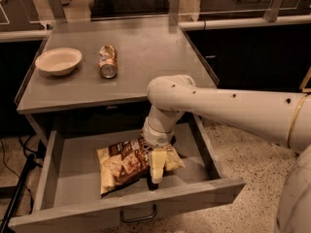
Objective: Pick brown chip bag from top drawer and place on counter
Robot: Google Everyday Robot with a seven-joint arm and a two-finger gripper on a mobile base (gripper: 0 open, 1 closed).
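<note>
The brown chip bag [124, 164] lies flat on the floor of the open top drawer [73, 174], right of its middle. The drawer is pulled out under the counter [146, 57], with its dark handle [138, 216] at the front. My gripper [155, 171] reaches down into the drawer and sits at the bag's right part, with the bag's right edge showing past it. The pale arm [228, 106] comes in from the right, its elbow just in front of the counter's front edge. The bag rests on the drawer floor.
A crushed gold can [108, 62] and a pale bowl [59, 61] stand on the counter's left half. A rail with posts [175, 4] runs behind the counter. A dark pole [17, 193] leans at the drawer's left. Speckled floor [243, 149] lies to the right.
</note>
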